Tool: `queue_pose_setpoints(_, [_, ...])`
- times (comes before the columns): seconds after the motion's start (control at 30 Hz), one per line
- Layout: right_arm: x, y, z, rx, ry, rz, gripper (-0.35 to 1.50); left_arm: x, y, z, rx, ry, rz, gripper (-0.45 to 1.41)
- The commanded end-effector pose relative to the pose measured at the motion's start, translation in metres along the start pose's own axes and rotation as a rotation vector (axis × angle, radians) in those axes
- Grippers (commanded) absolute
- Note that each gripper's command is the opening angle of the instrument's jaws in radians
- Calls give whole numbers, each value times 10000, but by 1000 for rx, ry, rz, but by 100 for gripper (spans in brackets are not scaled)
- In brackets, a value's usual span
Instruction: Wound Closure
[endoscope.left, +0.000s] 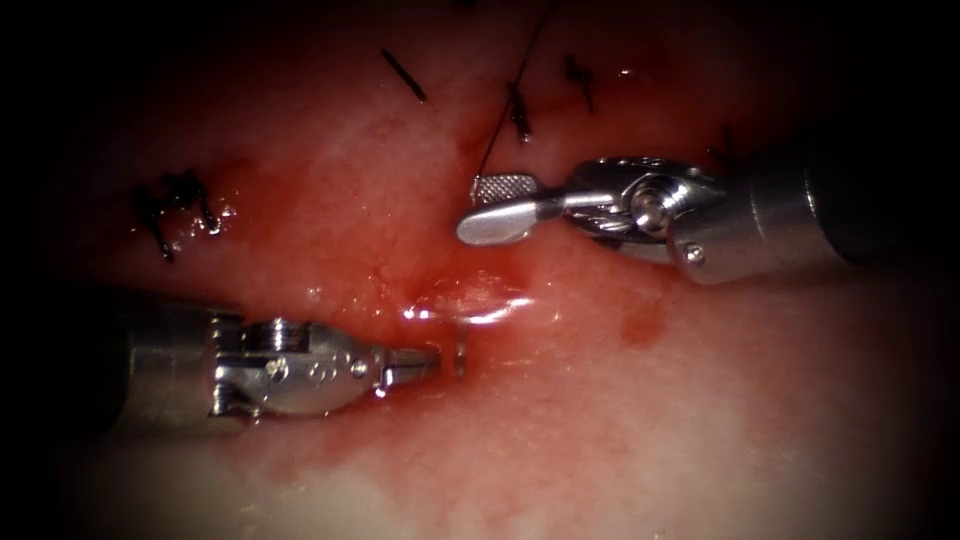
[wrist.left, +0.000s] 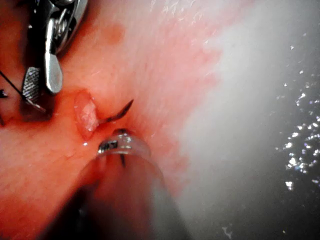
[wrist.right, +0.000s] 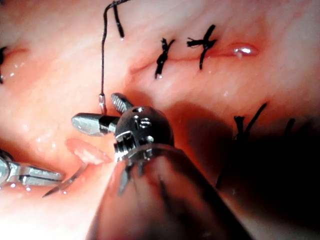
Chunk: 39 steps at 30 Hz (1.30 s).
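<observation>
My right tool (endoscope.left: 475, 208) stands open over the tissue (endoscope.left: 620, 420), holding nothing. The curved needle (endoscope.left: 458, 355) sits in the tissue under a raised pale lip of the cut (endoscope.left: 470, 297). Its tail, with the black thread (endoscope.left: 492, 145) attached, lies right beside the open right jaws (wrist.right: 95, 110). The needle's pointed end (wrist.left: 120, 112) sticks out of the tissue on the near side of the lip. My left tool (endoscope.left: 435, 358) comes in from the left, its jaws closed, with the tip just short of that point. The needle (wrist.right: 60, 187) shows close beside the left tool (wrist.right: 60, 176).
Several tied black stitches (wrist.right: 162, 57) close the cut farther along, and more knots with cut ends (endoscope.left: 170, 210) sit at the far left. Red fluid (endoscope.left: 640, 325) stains the tissue around the lip. The thread runs up and away out of view.
</observation>
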Motion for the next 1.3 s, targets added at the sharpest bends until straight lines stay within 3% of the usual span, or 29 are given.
queue_pose_setpoints(0.03, [-5, 11, -7, -8, 6, 1, 116, 3, 7, 6, -2, 18, 20, 14])
queue_pose_setpoints(0.33, [-5, 35, -47, -11, 53, -9, 105, 14, 0, 2, 25, 55, 128, 54])
queue_pose_setpoints(0.63, [-10, 41, -46, -21, 74, -14, 101, 32, -3, 29, 55, 108, 193, 44])
queue_pose_setpoints(0.87, [-16, 43, -43, -23, 78, -20, 96, 25, -9, 40, 60, 125, 214, 39])
queue_pose_setpoints(1.07, [-18, 44, -40, -14, 80, -23, 93, 19, -17, 47, 81, 145, 223, 19])
queue_pose_setpoints(1.1, [-18, 44, -40, -10, 85, -22, 93, 19, -17, 49, 78, 148, 225, 10])
queue_pose_setpoints(1.17, [-18, 44, -41, -4, 97, -44, 90, 18, -16, 54, 73, 159, 229, -23])
queue_pose_setpoints(1.2, [-18, 44, -41, 2, 107, -55, 83, 17, -15, 55, 67, 165, 232, -45])
queue_pose_setpoints(1.23, [-18, 44, -42, 9, 116, -60, 76, 17, -14, 56, 58, 180, 201, -45])
queue_pose_setpoints(1.3, [-19, 44, -44, 15, 122, -84, 44, 17, -12, 55, 48, 217, 162, -45])
